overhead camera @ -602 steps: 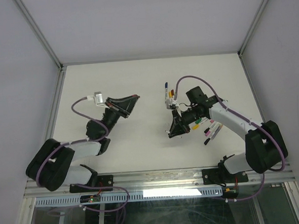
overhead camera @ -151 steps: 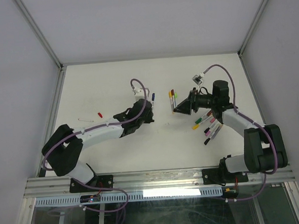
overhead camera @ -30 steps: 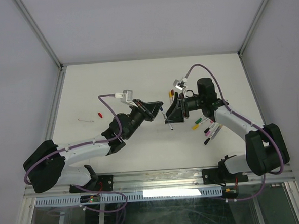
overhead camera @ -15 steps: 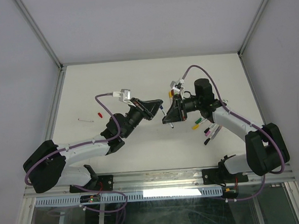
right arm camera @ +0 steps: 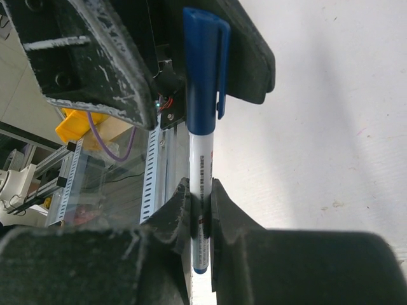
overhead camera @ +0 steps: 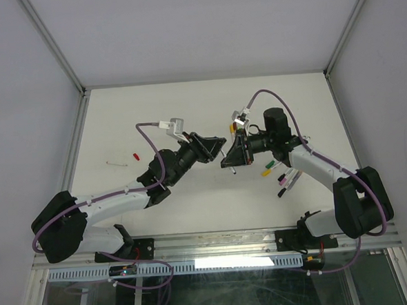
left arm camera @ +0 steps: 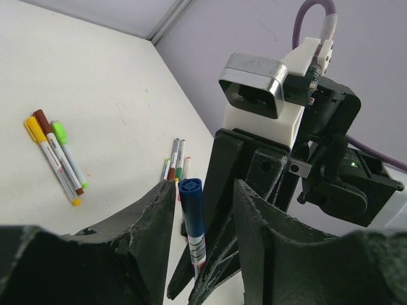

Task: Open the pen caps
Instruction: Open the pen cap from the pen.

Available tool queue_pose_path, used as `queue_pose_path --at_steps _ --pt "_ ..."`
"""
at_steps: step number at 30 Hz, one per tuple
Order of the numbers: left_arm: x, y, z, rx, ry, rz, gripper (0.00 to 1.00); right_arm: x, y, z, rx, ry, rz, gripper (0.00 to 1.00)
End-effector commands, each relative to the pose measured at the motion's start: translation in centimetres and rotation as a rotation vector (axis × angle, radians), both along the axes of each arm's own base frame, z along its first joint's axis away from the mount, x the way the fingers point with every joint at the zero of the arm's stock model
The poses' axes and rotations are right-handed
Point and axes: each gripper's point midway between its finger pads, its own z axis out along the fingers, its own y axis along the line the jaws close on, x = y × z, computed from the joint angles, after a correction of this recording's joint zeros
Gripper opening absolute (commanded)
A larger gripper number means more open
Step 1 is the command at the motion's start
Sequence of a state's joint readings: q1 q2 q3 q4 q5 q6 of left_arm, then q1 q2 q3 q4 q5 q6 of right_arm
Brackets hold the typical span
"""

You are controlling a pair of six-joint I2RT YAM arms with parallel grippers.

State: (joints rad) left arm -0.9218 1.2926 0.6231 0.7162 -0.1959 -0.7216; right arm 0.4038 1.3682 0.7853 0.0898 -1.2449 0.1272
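Blue cap [right arm camera: 203,70] not off yet: right gripper [right arm camera: 200,190] pinches its pen [right arm camera: 200,159], left gripper [left arm camera: 205,189] spread around the cap; red cap already off, other pens [overhead camera: 282,174] wait capped.

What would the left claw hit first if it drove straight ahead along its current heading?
The blue cap sits between the left claw's open fingers; going on, it would probably meet the right claw, shut on the pen barrel just beyond. Depth is unclear.

Lighting: bright, even, diffuse. Shadows on the table [overhead camera: 152,107] are faint. Lower foreground of both wrist views is dark, soft.
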Motion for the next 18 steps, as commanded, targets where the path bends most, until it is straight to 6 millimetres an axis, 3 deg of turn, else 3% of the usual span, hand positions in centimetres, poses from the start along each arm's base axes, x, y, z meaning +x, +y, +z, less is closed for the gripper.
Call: queue_pose_path --at_steps 1,13,18 --pt "-0.1 -0.5 2.2 -0.028 -0.016 -0.015 0.4 0.9 0.4 0.9 0.006 -0.07 -0.013 0.0" --pt "0.7 -0.8 0.0 0.061 0.109 0.057 0.47 2.2 0.2 0.2 -0.04 -0.117 -0.089 0.0" --pt "0.7 -1.3 0.1 0.059 0.113 0.05 0.45 2.3 0.2 0.0 -0.043 -0.116 -0.091 0.0"
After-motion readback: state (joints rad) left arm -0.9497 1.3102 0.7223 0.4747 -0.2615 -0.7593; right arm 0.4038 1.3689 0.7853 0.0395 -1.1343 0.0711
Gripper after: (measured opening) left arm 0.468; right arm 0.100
